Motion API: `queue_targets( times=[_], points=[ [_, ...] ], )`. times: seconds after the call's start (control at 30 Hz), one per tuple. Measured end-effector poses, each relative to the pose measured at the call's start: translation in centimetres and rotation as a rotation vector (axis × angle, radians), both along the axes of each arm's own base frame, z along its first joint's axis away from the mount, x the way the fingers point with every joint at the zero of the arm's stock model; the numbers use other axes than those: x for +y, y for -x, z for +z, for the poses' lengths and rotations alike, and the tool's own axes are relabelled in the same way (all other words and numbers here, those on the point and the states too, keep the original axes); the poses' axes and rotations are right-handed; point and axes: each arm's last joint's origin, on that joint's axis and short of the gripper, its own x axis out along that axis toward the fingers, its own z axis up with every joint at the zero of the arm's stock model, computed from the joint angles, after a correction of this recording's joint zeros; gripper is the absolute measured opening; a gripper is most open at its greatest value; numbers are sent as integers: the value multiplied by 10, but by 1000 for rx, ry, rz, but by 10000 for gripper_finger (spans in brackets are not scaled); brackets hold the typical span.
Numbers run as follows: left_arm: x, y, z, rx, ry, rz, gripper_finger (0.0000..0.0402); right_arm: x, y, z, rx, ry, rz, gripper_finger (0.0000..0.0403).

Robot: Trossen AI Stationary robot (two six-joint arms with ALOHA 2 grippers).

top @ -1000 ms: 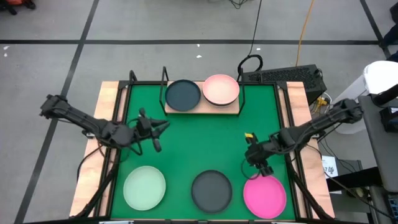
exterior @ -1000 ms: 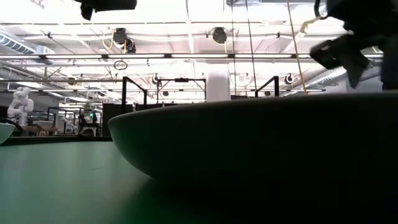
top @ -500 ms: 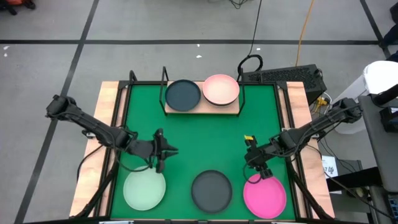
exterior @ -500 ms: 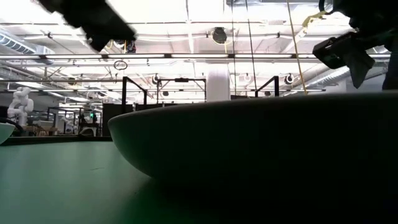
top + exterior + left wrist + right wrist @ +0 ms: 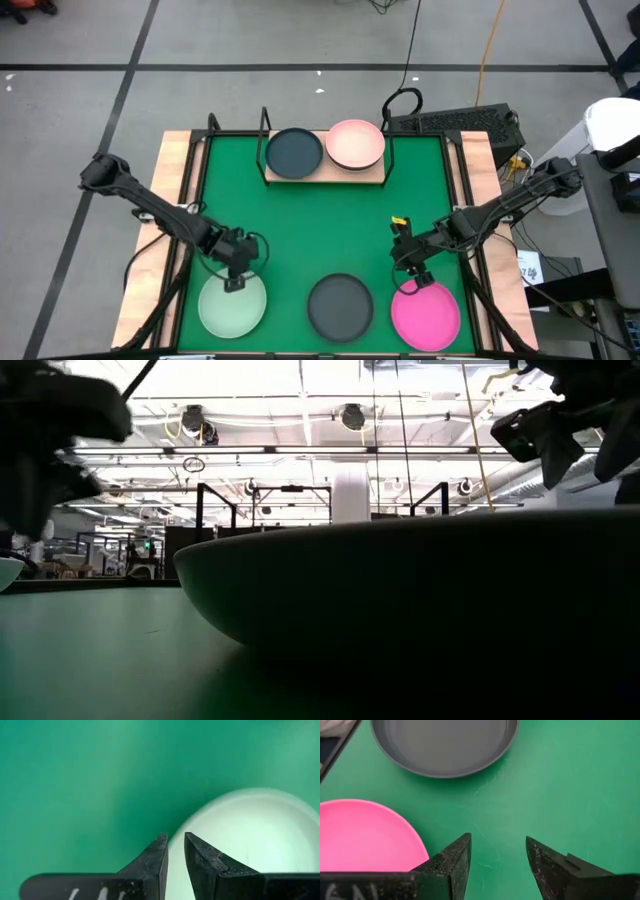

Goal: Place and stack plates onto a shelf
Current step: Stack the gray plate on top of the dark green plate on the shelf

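Observation:
My left gripper [image 5: 235, 279] points down over the far rim of the pale green plate [image 5: 232, 305], which lies flat on the green mat. Its fingers stand a narrow gap apart [image 5: 176, 840] at the rim [image 5: 200, 815]; I cannot tell whether they touch it. My right gripper [image 5: 414, 270] is open and empty [image 5: 497, 845] above the mat, beside the far-left rim of the hot pink plate [image 5: 426, 314], which also shows in the right wrist view [image 5: 365, 835]. A dark grey plate [image 5: 340, 306] lies between the two. The shelf [image 5: 325, 175] at the far side holds a dark teal plate [image 5: 294, 152] and a pale pink plate [image 5: 355, 144].
The green mat [image 5: 320, 230] has free room in its middle. A black rod frame [image 5: 215, 135] runs along the mat's edges. A keyboard [image 5: 460, 122] and cables lie off the far right corner. In the low view the dark grey plate [image 5: 420, 590] fills the foreground.
My left gripper has gone from the mat's left middle toward the near edge and down to the pale green plate's far rim, turning from level to pointing down. My right gripper has stayed about where it was. The plates have not moved.

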Motion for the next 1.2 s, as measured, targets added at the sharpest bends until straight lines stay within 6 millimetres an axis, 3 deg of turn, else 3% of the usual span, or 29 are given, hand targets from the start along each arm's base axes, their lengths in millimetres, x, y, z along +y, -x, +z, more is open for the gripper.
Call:
queue_targets(
  times=[0.4, 0.67, 0.77, 1.03, 1.2],
  points=[
    [-5, -7, -22, 109, -13, -161, 68, 1, -2, 2, -29, -13, 0, 169],
    [-2, -10, -20, 105, 50, -185, 68, 1, -2, 2, -33, -4, 5, 169],
    [-2, -13, -11, 115, 43, -232, 68, 0, -3, 2, -51, 28, 5, 169],
    [6, -31, 40, 62, -109, -263, 68, 0, -6, 5, -110, 65, 14, 169],
    [7, -33, 41, 48, -148, -274, 68, 1, -7, 5, -110, 57, 5, 169]
  ],
)
